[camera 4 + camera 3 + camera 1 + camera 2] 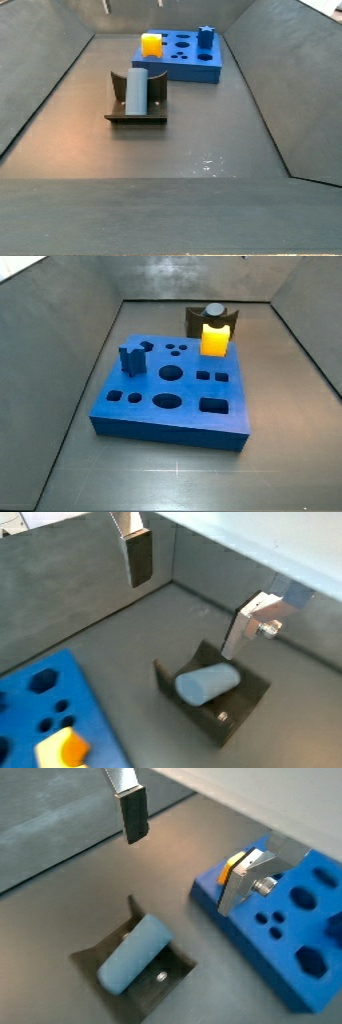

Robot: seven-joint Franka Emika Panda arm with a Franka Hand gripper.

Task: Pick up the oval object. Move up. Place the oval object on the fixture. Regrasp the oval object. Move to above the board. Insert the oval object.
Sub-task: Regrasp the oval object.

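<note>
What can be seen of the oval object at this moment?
The oval object is a smooth, pale grey-blue peg with rounded ends, matte like plastic. It lies lengthwise in the notch of the dark fixture, leaning against the upright back, touching only the fixture. The gripper is open above it, its fingers clear of it. The blue board sits apart.
</note>
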